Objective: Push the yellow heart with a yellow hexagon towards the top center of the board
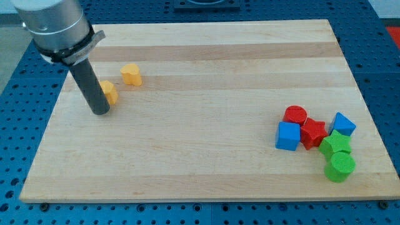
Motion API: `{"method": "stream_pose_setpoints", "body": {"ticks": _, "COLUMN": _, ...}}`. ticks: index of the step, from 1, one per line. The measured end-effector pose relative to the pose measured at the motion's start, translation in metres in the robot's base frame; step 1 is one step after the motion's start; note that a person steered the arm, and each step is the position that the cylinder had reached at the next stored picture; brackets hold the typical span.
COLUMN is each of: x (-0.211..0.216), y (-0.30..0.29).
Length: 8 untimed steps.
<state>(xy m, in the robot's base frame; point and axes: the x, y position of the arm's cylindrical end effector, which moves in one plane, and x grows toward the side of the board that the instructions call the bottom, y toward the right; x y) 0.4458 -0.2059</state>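
The yellow heart [131,74] lies near the view's upper left of the wooden board [200,162]. The yellow hexagon [110,92] lies just below and left of it, a small gap apart. My tip [100,112] rests on the board at the hexagon's left side, touching or almost touching it; the dark rod hides the hexagon's left edge.
A cluster sits at the view's right: a red cylinder [295,115], a red star [313,132], a blue cube [288,135], a blue block [343,124], a green star-like block [336,144] and a green cylinder [340,167].
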Motion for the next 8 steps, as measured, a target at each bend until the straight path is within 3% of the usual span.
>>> {"method": "stream_pose_setpoints", "body": {"ticks": 3, "x": -0.014, "y": -0.061}}
{"method": "stream_pose_setpoints", "body": {"ticks": 8, "x": -0.051, "y": 0.017}}
